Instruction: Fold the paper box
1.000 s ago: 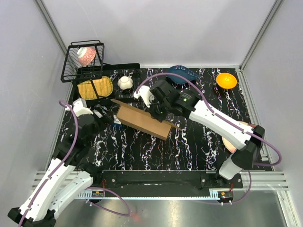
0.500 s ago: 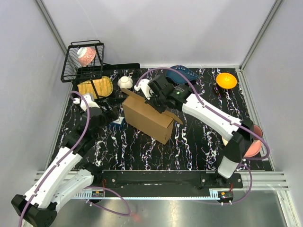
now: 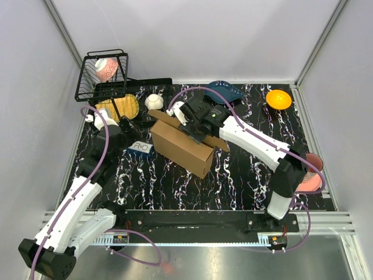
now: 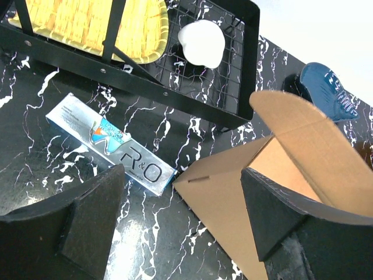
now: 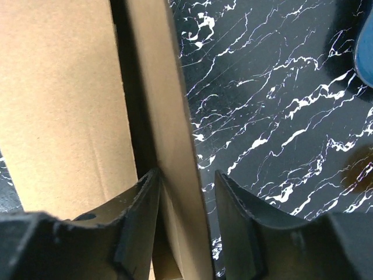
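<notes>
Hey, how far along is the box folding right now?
Done: the paper box stands opened into a rectangular shape on the table. In hand: the right gripper straddles one wall, jaws loose; the left gripper hangs open beside the open end. Remaining: the flaps stick out unfolded, so that end needs closing.

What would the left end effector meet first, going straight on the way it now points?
Likely the near corner of the paper box, beside the toothpaste carton; depth is unclear.
</notes>
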Robot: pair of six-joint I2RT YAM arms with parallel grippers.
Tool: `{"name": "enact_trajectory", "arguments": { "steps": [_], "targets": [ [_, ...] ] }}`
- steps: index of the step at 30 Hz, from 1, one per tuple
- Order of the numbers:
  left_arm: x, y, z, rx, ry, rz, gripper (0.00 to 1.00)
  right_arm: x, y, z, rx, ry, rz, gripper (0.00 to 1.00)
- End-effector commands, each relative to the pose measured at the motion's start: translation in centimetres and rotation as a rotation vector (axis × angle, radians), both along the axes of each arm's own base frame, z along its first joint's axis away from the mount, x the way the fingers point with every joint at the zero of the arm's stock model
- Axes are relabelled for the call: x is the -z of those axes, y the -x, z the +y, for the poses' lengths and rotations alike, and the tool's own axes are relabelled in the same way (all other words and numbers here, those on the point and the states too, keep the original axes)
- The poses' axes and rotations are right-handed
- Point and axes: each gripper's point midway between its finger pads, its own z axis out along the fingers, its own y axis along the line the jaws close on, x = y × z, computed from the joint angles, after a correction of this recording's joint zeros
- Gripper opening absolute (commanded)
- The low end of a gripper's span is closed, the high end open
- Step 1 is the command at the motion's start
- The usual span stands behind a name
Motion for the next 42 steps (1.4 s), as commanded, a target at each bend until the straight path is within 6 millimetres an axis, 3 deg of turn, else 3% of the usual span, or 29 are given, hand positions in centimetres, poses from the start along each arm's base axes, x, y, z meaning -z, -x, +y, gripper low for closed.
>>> {"name": "enact_trajectory", "arguments": {
  "steps": [1,5,16,22,23,26,28,30,35,39,40,42],
  "targets": [
    [-4.2,-1.2,-0.5,0.031,0.021,-0.107,0.84,-1.6,0.8,-1.5,0.028,0.009,-0.016,0.52],
    [-4.7,-1.4,-0.6,0.034,0.021,-0.115,0.84,-2.5,0.8,-1.6,0.034,-0.012,-0.03,0.57],
    [-4.0,-2.1,-1.0,0.048,0.005,-0.088,0.84,-6.8,-0.1,-0.8,0.042,-0.095,-0.107,0.64],
    [-4.5,-2.4,-0.7,0.044,-0.009,-0.095,0.84,-11.1,0.2,-0.1,0.036,-0.192,-0.135,0.66],
    [-4.6,-2.4,-0.7,0.045,-0.01,-0.096,0.84,-12.6,0.5,0.1,0.029,-0.232,-0.149,0.66],
    [-5.3,-2.7,-0.5,0.04,-0.017,-0.107,0.84,-14.8,1.6,-0.9,0.043,-0.284,-0.166,0.67],
    [-6.0,-3.0,-0.1,0.03,-0.029,-0.118,0.84,-14.8,2.2,-2.1,0.081,-0.287,-0.169,0.67],
    [-6.5,-3.4,0.1,0.029,-0.036,-0.132,0.84,-13.7,3.4,-3.9,0.125,-0.273,-0.154,0.67],
    [-8.4,-4.9,-0.2,0.08,-0.068,-0.223,0.86,-9.4,6.3,-7.3,0.201,-0.266,-0.101,0.67],
    [-8.9,-6.6,-2.3,0.206,-0.094,-0.275,0.89,-10.5,7.6,-8.3,0.28,-0.444,-0.138,0.67],
    [-9.1,-7.0,-2.2,0.2,-0.09,-0.287,0.89,-11.8,7.2,-8.6,0.321,-0.512,-0.192,0.67],
    [-10.3,-8.0,-2.3,0.19,-0.07,-0.334,0.9,-12.8,8.0,-9.6,0.363,-0.62,-0.221,0.67]
  ]
}}
